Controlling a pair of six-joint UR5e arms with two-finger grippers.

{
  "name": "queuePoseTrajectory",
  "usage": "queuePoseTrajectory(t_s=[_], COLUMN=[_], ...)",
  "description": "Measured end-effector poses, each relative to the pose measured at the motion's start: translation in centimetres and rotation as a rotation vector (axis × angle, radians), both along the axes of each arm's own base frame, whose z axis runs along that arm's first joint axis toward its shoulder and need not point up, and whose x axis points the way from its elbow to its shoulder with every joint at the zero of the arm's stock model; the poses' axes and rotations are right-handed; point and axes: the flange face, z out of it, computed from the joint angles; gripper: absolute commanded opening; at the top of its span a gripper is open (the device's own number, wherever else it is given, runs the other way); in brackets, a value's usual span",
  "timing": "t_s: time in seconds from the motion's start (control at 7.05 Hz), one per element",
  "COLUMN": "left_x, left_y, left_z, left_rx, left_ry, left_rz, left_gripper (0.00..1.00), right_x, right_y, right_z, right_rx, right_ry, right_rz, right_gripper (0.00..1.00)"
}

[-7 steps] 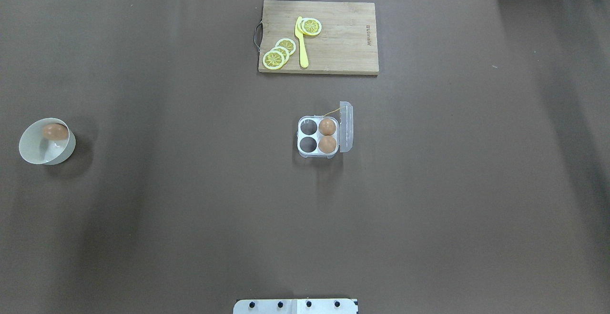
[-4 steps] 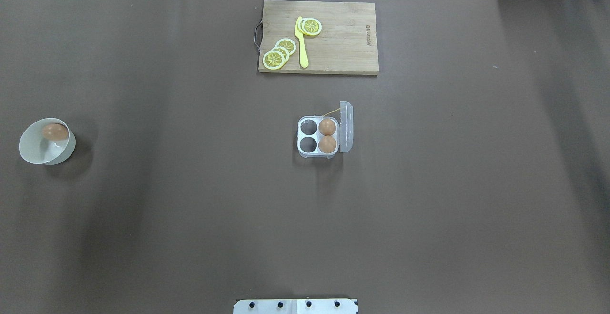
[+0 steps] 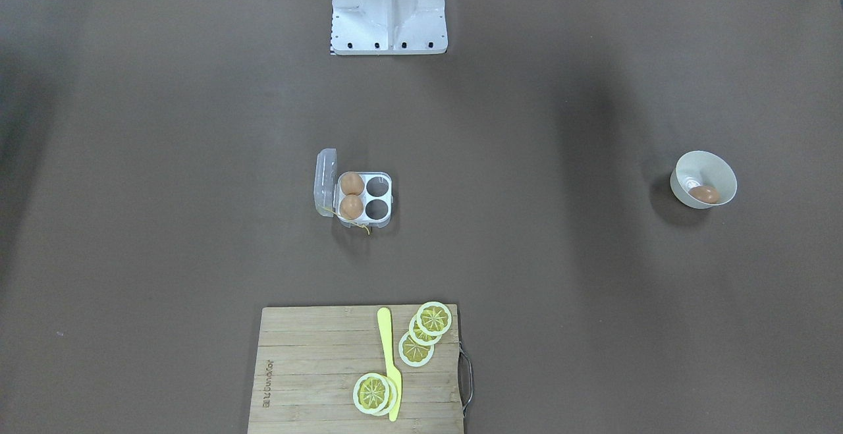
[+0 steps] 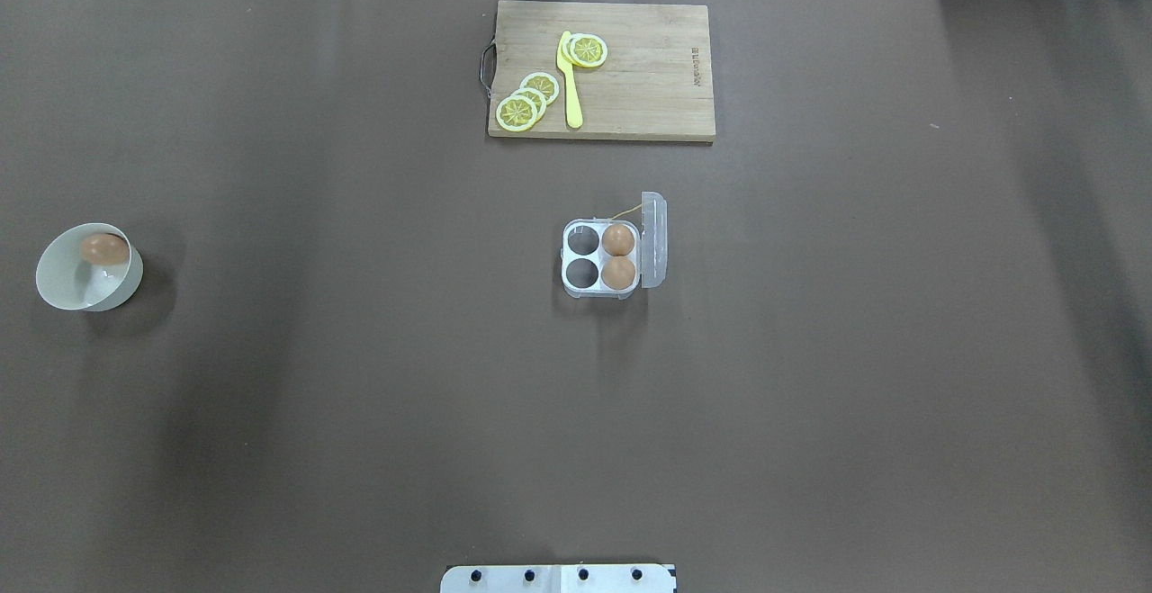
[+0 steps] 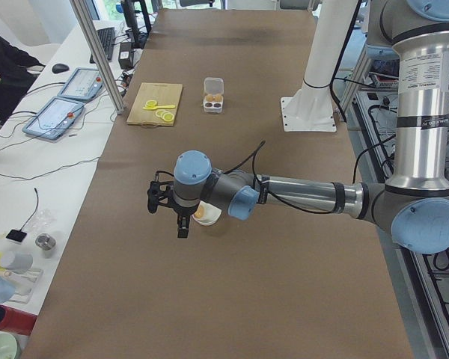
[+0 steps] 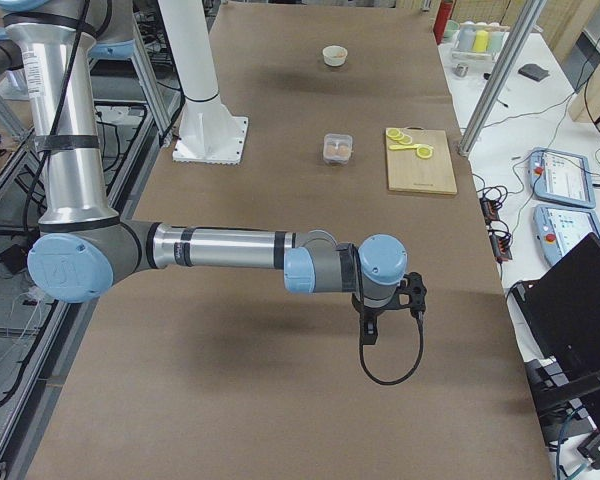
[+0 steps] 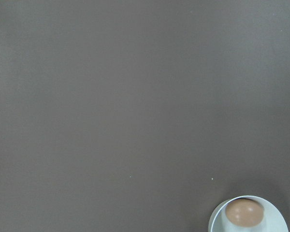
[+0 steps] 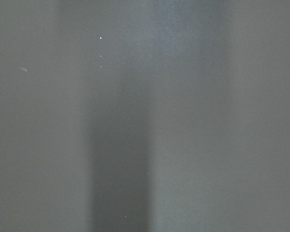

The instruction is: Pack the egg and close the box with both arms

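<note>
Egg (image 4: 104, 248) in bowl (image 4: 61, 280); only side views show arms (image 5: 299, 193).

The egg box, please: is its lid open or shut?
Open. The clear lid stands up along the box's side, leaving both eggs uncovered.

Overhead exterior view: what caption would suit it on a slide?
Open egg box with two eggs mid-table, a third egg in a bowl at far left, cutting board with lemon slices beyond.

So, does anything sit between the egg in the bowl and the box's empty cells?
Nothing visible. Only bare table lies between the bowl holding the egg and the box. Its lid stands open on the far side, and both empty cells face the bowl.
</note>
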Motion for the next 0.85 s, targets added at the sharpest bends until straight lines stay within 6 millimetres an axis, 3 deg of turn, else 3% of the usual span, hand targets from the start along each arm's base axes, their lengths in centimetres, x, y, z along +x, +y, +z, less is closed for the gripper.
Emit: queuePoseTrajectory(t_s=[0.28, 0.57, 0.85], left_x=[5.4, 11.3, 14.1], left_y=[0.2, 1.0, 1.9], left_z=[-2.3, -3.3, -2.7], left_rx=[-0.055, -0.081, -0.085], left_ry=[0.035, 0.031, -0.002], left_rz=[0.005, 0.015, 0.018], left_gripper=[0.98, 0.95, 0.85], right_x=[-0.1, -0.1, -0.1], right_y=[0.4, 0.6, 0.8], right_z=[0.3, 0.6, 0.7], right_rx=[-0.006, -0.011, -0.014], right_ry=[-0.007, -0.012, -0.013], right_rz=[-0.001, -0.001, 0.0], right_gripper=[1.0, 1.0, 1.0])
